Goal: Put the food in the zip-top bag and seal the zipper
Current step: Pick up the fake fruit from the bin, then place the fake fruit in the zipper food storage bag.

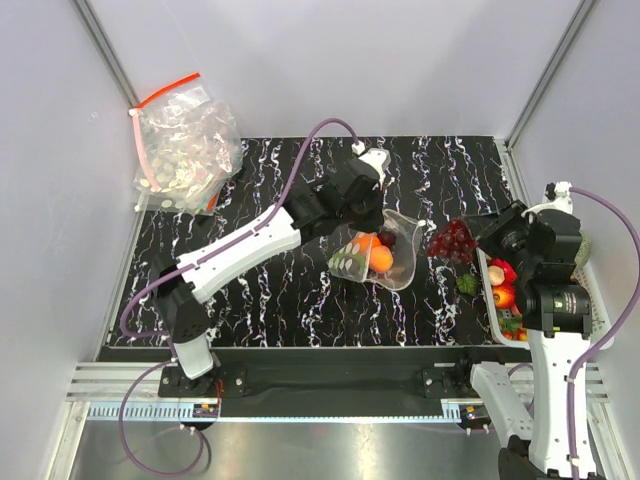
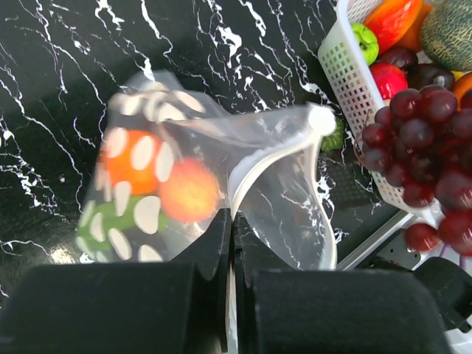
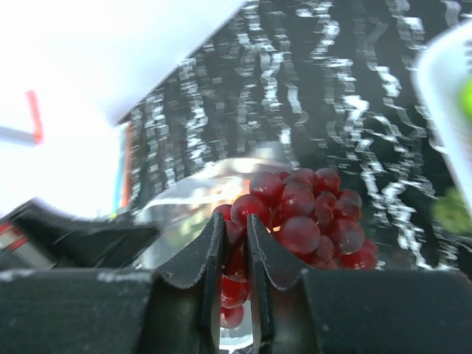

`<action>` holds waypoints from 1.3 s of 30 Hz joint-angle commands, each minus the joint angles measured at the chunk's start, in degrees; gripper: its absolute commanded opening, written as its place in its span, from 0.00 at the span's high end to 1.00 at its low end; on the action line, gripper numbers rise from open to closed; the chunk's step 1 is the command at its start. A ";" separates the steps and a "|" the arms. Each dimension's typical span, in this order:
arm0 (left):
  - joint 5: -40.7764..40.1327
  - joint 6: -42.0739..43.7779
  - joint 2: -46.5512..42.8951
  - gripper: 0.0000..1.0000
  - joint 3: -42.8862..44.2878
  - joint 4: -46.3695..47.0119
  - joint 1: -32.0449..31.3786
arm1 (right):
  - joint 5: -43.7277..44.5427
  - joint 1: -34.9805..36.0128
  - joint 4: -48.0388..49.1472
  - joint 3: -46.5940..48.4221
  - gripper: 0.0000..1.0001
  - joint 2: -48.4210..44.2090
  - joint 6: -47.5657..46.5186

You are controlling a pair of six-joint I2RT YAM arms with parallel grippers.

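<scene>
Where grapes (image 1: 452, 240) hang, zip-top bag (image 1: 398, 268) and basket (image 2: 346, 70) flank them.

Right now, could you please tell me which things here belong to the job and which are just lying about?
Job: bag, pinched at its zipper by the left gripper; grapes in the right gripper; orange fruit in the bag; food in the basket.
Lying about: heap of bags, back left corner.

Grapes (image 1: 452, 240) between zip-top bag (image 1: 405, 252) left, basket (image 2: 350, 70) right.
</scene>
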 commanded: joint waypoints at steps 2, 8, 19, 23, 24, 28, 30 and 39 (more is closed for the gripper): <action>1.25 0.25 0.65 1.00 4.13 1.00 -0.24 | -8.83 -0.01 6.24 4.96 0.98 -0.81 1.19; 2.22 0.07 1.97 1.00 6.33 0.39 -0.24 | -18.14 -0.01 10.54 4.52 0.99 1.21 2.86; 2.14 0.16 3.56 1.00 6.94 0.12 -0.15 | -24.13 -0.01 15.03 3.99 0.99 0.69 4.79; 2.05 0.16 3.56 1.00 6.94 0.21 -0.15 | -26.76 -0.01 17.67 3.11 0.99 1.65 6.29; 2.05 0.16 3.56 1.00 6.86 0.30 -0.15 | -27.12 -0.01 17.67 3.02 0.99 1.74 6.29; 1.96 0.34 3.56 1.00 6.77 0.21 -0.06 | -28.44 -0.01 18.90 3.20 1.00 2.01 7.08; 1.96 0.34 3.47 1.00 6.59 0.30 0.12 | -29.23 -0.01 19.43 3.29 1.00 2.27 7.43; 2.57 0.34 2.50 1.00 5.54 1.00 1.08 | -32.65 0.17 22.76 1.53 1.00 4.20 9.45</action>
